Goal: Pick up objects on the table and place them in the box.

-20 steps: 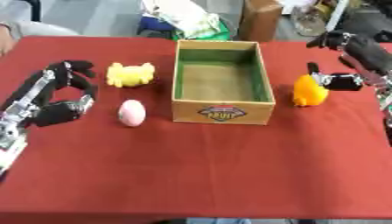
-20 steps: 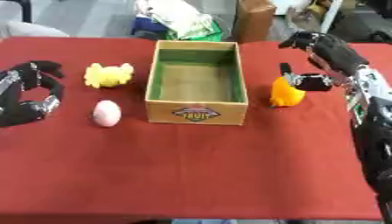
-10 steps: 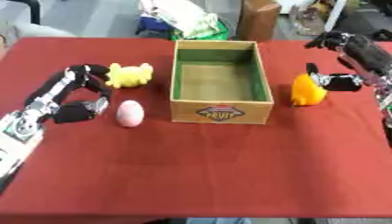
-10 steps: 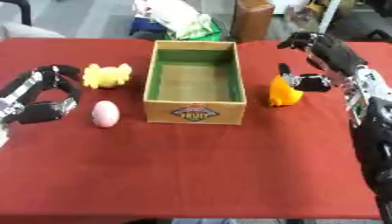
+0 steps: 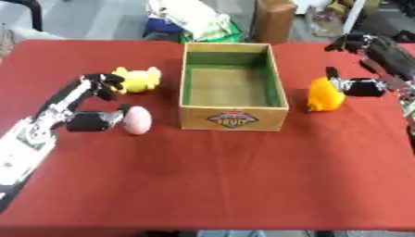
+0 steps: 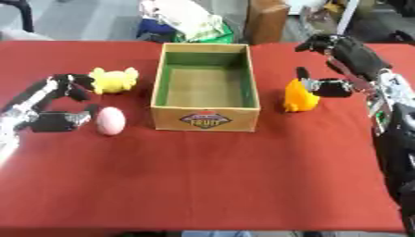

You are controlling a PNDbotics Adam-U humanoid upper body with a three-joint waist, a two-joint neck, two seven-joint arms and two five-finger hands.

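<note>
While the red-covered table (image 5: 219, 185) is carrying all the task's things, the left hand (image 5: 85, 109) is reaching in from the table's left edge. Its fingers are curving around open space, the upper ones (image 5: 103, 83) just beside a yellow plush toy (image 5: 138, 78) and the thumb (image 5: 93, 121) lying just beside a pink egg (image 5: 136, 120); whether the thumb is touching the egg cannot be told. The hand is gripping nothing. The plush toy is sitting left of the box, toward the far edge, and the egg is lying nearer, between the hand and the box's front left corner.

At the table's middle, toward the far edge, an open cardboard box (image 5: 232, 115) with a green lining is standing upright, a printed label showing on its near wall. Nothing is showing inside it.

Right of the box, an orange toy (image 5: 325, 95) is resting on the table, apart from the box wall. The right hand (image 6: 344, 55) is coming in from the right edge, its thumb (image 6: 328, 86) hovering above the toy and its upper fingers (image 6: 317, 42) arching spread above and beyond the toy, not closing on it.

Beyond the far edge, a white and green bundle (image 5: 194, 18) and a brown carton (image 5: 272, 18) are standing on the floor.
</note>
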